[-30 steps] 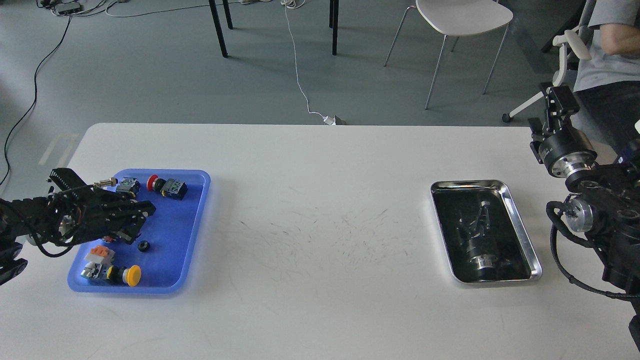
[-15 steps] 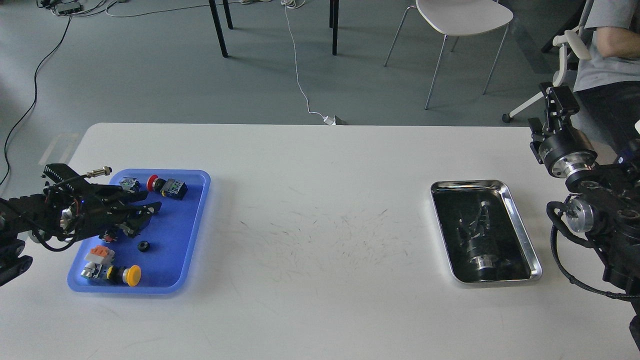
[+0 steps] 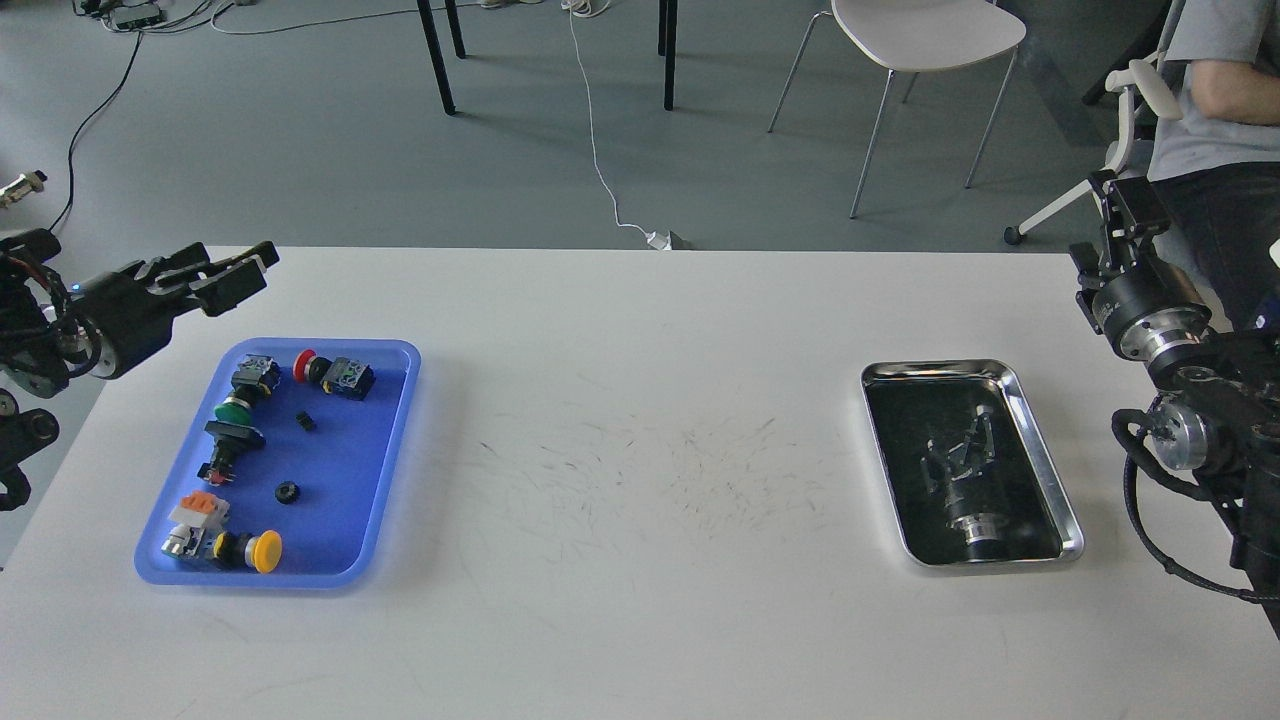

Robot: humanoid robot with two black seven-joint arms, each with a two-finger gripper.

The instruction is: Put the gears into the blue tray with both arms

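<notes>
Blue tray [image 3: 395,460] near the counter's left edge holds two black gears [image 3: 288,491], deposited; left hand [image 3: 232,275] hovers spread and empty; right hand's [image 3: 1120,215] state unclear.

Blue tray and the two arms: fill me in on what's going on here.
A two-armed robot is sorting gears into the blue tray. Two small black gears lie in it among coloured push-button switches. The left gripper is raised beyond the tray's far left corner, open and empty. The right gripper is up at the table's right edge, too end-on to read. The steel tray shows no loose parts, only reflections.
</notes>
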